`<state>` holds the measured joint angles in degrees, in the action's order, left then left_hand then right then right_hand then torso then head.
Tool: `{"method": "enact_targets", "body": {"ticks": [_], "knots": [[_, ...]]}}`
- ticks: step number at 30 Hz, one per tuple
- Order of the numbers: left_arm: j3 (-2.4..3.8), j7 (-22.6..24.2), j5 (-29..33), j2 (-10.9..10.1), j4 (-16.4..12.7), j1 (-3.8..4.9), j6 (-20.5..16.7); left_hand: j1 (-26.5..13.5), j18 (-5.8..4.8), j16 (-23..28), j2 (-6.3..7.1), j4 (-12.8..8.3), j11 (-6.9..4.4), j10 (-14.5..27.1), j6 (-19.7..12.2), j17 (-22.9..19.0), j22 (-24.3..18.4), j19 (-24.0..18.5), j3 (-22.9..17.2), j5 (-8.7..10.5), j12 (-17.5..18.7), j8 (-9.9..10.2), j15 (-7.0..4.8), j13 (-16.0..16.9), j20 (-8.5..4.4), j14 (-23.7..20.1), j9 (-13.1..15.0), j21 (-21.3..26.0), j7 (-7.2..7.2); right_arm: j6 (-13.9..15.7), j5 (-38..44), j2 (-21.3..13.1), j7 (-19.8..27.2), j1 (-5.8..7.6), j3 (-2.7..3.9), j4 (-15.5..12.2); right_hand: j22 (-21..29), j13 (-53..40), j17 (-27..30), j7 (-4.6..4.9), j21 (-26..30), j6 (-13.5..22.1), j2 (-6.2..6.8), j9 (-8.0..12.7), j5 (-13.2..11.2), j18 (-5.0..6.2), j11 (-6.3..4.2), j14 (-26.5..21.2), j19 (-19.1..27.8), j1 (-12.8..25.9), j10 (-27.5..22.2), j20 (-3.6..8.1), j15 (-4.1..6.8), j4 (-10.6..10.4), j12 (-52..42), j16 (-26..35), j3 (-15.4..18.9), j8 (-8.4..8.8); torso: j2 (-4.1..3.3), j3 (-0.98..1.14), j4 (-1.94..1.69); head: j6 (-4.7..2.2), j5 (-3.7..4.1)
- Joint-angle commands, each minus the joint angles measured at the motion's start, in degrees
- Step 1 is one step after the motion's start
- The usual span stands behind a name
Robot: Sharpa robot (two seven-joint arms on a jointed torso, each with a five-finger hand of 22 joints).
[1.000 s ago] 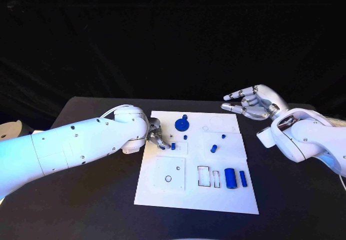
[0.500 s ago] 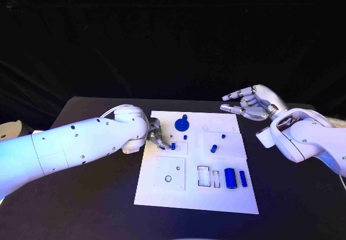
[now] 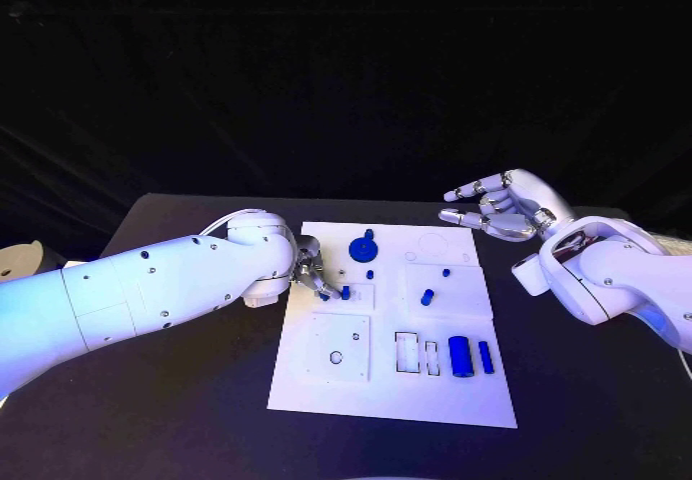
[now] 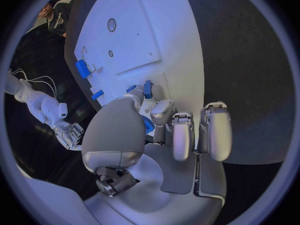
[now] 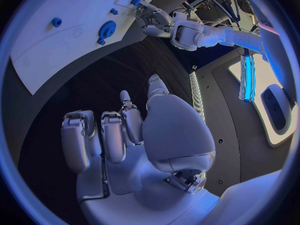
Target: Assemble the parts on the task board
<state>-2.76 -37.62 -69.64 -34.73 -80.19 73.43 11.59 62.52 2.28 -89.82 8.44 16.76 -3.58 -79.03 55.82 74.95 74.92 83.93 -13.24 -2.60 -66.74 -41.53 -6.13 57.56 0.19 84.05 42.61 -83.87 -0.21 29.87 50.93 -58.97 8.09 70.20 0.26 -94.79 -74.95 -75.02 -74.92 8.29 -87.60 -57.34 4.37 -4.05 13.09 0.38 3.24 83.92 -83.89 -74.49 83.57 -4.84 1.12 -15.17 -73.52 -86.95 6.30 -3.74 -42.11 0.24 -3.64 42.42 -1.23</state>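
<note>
The white task board (image 3: 389, 390) lies mid-table. My left hand (image 3: 315, 276) is at the board's left edge, and its thumb and a finger pinch a small blue peg (image 3: 345, 292) (image 4: 147, 89) over a small square recess. My right hand (image 3: 498, 207) hovers open above the board's far right corner, fingers spread and holding nothing. A blue gear-shaped part (image 3: 364, 247) (image 5: 107, 30) sits at the far middle of the board. Small blue pegs (image 3: 427, 296) lie at its centre. A large blue cylinder (image 3: 460, 355) and a blue bar (image 3: 486, 357) lie at the near right.
A square plate with a small ring hole (image 3: 336, 357) sits at the board's near left, and narrow rectangular slots (image 3: 410, 352) are beside it. Black table (image 3: 173, 400) surrounds the board. My left forearm (image 3: 144, 290) crosses the table's left side.
My left hand's fingers have stayed closed around the small blue peg. The right hand has stayed where it was.
</note>
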Motion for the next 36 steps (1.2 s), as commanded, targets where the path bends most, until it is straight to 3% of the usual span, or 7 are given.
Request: {"method": "enact_targets", "body": {"ticks": [1,23,27,33,36], "knots": [[-0.72,-0.97,0.78,-0.02,0.27,-0.93,3.43,-0.56,-0.63,-0.18,-0.08,0.01,-0.14,0.10,0.09,15.05,10.54,3.48,0.47,-0.33,0.01,0.33,-0.43,0.08,-0.43,5.95,0.00,-0.11,0.14,-0.80,0.64,0.01,0.40,-0.03,0.00,-0.12,-10.79,-6.48,-9.67,-0.10,0.32,0.24,-0.21,-0.07,-0.31,0.72,0.03,4.83,-3.66,-0.45,-0.32,-0.25,-0.15,-0.02,0.30,0.19,0.30,0.02,-0.01,0.00,-0.01,0.05,0.02],[-0.72,-0.97,0.78,-0.29,0.13,-0.93,2.32,-1.48,-0.65,-0.18,-0.41,0.02,-0.28,0.18,0.28,15.05,10.61,3.54,1.46,-0.37,0.18,-0.02,-0.54,-0.29,-0.50,5.95,0.13,-0.16,-0.03,-0.85,0.63,-0.02,0.35,-0.03,0.00,-0.17,-10.65,-6.33,-9.48,-0.10,0.41,0.25,-0.24,-0.07,-0.32,0.75,0.03,4.78,-3.58,-0.42,-0.44,-0.25,-0.15,-0.05,0.60,0.31,0.36,0.02,-0.01,-0.01,0.00,-0.01,0.17],[-0.71,-0.92,0.78,-0.45,-0.05,-0.93,1.52,-0.26,-0.62,-0.18,-1.42,-0.14,-0.42,0.14,0.11,15.05,10.54,3.53,-0.25,-0.54,0.10,-0.17,-0.65,-0.32,-0.61,5.95,0.16,-0.02,-0.16,-0.89,0.63,-0.02,0.32,-0.03,0.00,-0.15,-10.65,-6.33,-9.48,-0.10,0.41,0.25,-0.24,-0.07,-0.32,0.75,0.03,4.78,-3.58,-0.42,-0.44,-0.25,-0.15,-0.05,0.60,0.31,0.36,0.02,0.02,-0.05,-0.03,0.00,0.18],[-0.69,-0.90,0.78,-0.67,-0.22,-0.93,0.94,0.29,-0.65,-0.18,-1.34,-0.20,-0.43,0.13,0.04,15.05,10.61,3.58,-1.39,-0.57,0.05,-0.24,-0.67,-0.33,-0.64,5.95,0.16,-0.08,-0.20,-0.94,0.63,-0.01,0.30,-0.03,0.00,-0.13,-10.65,-6.33,-9.48,-0.10,0.41,0.25,-0.24,-0.07,-0.32,0.75,0.03,4.78,-3.58,-0.42,-0.44,-0.25,-0.15,-0.05,0.60,0.31,0.36,0.02,0.00,-0.03,0.01,0.09,0.33],[-0.68,-0.89,0.84,-0.76,-0.27,-0.94,0.60,0.73,-0.66,-0.18,-0.92,-0.10,-0.50,0.11,-0.08,15.05,10.69,3.63,-3.79,-0.81,0.00,-0.29,-0.70,-0.39,-0.70,5.95,0.09,-0.12,-0.23,-0.95,0.64,-0.01,0.29,-0.03,0.00,-0.11,-10.65,-6.33,-9.48,-0.10,0.41,0.25,-0.24,-0.07,-0.32,0.75,0.03,4.78,-3.58,-0.42,-0.44,-0.25,-0.15,-0.05,0.60,0.31,0.36,0.02,0.01,-0.03,-0.05,0.09,0.34]]}}
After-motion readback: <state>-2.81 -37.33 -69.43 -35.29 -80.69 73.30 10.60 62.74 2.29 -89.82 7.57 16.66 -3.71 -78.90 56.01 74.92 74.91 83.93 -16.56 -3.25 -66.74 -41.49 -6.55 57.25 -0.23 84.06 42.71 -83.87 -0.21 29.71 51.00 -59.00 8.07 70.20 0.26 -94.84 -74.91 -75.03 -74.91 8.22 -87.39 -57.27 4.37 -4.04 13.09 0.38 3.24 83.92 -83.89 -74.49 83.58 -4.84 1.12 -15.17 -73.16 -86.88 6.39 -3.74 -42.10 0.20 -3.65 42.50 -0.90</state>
